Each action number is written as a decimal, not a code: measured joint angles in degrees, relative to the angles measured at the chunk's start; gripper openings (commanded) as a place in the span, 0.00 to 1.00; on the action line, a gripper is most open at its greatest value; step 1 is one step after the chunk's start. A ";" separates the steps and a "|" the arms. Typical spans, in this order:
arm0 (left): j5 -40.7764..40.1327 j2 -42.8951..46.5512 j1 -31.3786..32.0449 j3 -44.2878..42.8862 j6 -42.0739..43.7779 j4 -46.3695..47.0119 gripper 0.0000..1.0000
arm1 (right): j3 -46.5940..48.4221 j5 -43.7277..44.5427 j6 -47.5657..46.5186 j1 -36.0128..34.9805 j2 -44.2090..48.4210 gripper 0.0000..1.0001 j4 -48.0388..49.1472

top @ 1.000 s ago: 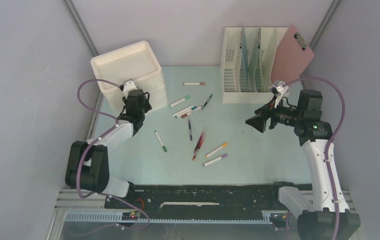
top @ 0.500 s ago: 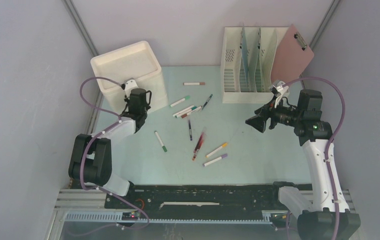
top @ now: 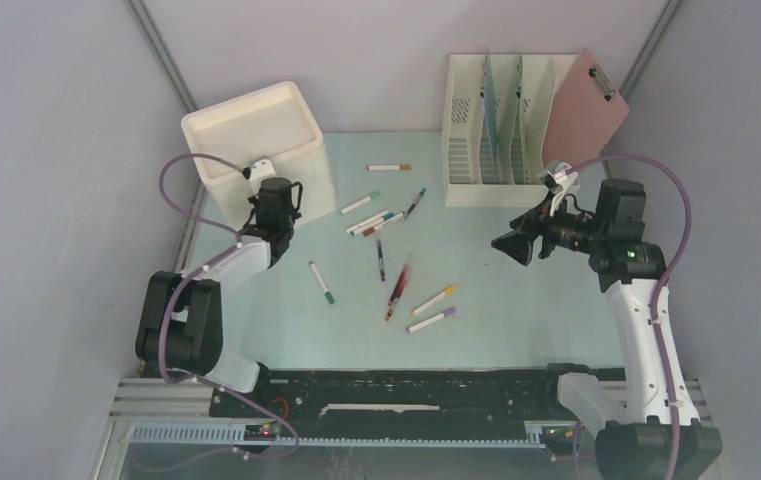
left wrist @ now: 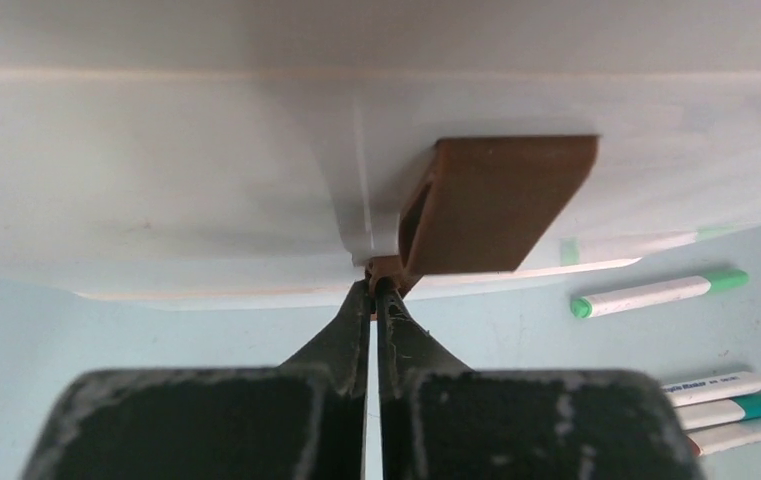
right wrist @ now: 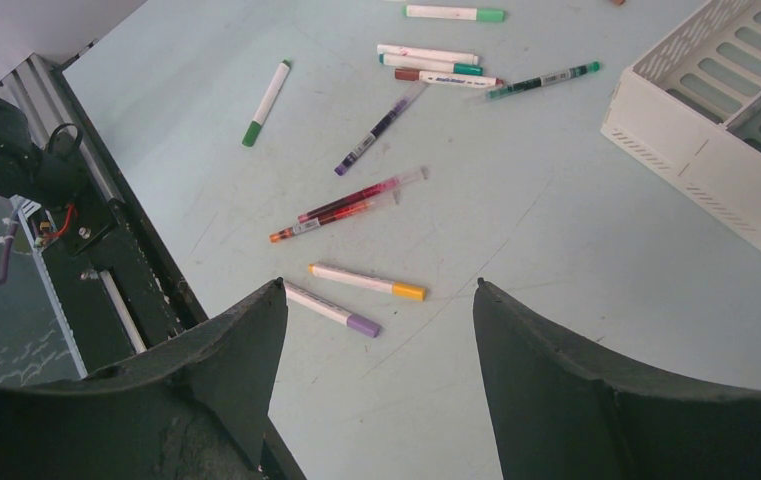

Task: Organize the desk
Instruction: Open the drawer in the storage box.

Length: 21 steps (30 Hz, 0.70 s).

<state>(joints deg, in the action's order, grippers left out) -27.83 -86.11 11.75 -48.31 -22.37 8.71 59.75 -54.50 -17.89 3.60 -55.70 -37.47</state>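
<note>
The desk (top: 516,300), pale mint-green and smooth, is enclosed by grey walls (top: 56,150) and strewn with markers (top: 322,283). The left gripper (left wrist: 374,288) is closed on a brown handle (left wrist: 496,200); the right gripper (right wrist: 378,290) is held wide.

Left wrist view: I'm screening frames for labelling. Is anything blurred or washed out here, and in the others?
Left wrist: the drawer front is washed-out white; the brown handle and left pincer read clearly. Right wrist: pens crisp, dark corner bottom left. Top external: even, soft light.
</note>
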 measured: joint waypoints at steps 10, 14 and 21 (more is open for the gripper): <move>4.37 8.81 -0.11 6.08 -0.33 2.10 0.00 | 0.00 0.00 0.00 -0.20 0.09 0.76 0.00; 6.21 11.72 -0.11 8.39 -1.16 2.80 0.00 | 0.02 0.00 0.00 -0.33 0.09 0.76 0.00; 9.77 16.31 -0.15 12.07 -3.10 3.06 0.00 | 0.02 0.02 0.00 -0.44 0.11 0.76 0.00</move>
<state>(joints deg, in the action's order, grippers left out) -18.06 -69.80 11.60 -36.25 -25.47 11.77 59.77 -54.48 -17.89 3.16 -55.59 -37.47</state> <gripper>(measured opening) 0.006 0.761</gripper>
